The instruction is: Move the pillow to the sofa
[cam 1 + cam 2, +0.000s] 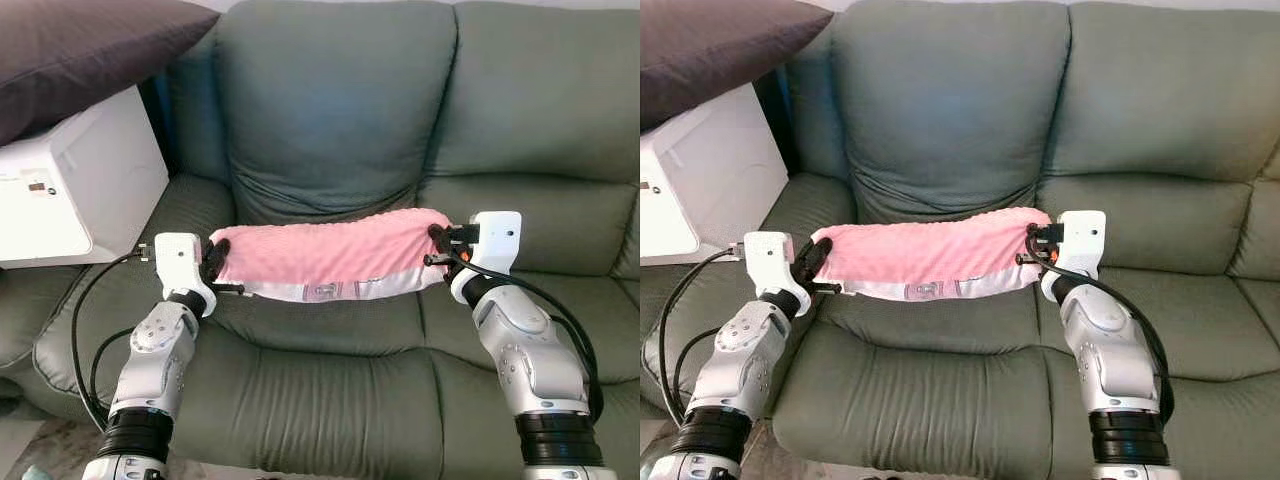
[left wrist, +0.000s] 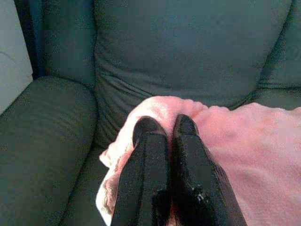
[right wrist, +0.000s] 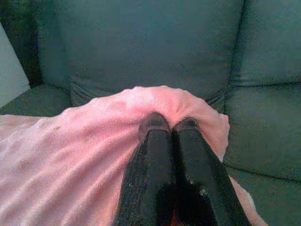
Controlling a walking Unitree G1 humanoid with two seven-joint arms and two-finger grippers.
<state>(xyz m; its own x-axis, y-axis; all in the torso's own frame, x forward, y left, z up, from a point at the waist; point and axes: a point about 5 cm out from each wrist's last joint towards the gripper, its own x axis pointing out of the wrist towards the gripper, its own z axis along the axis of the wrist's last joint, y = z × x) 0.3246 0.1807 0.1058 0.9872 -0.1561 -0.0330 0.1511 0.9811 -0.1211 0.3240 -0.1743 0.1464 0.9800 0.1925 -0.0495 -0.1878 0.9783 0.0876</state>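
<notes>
The pink pillow (image 1: 330,255) hangs stretched well above the seat of the green sofa (image 1: 330,120). The left end effector (image 1: 213,262) pinches its left end, the right end effector (image 1: 440,245) its right end, fingers pressed together. A white box (image 1: 70,180) stands beside the sofa's left arm.

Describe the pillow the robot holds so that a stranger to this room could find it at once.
Start at the grey-green sofa. Above its seat cushion, the pink pillow stretches between the left gripper and right gripper. Its pink, nubbly cover distinguishes it from the dark cushion nearby.

Both grippers carry a pink pillow (image 1: 330,255).
</notes>
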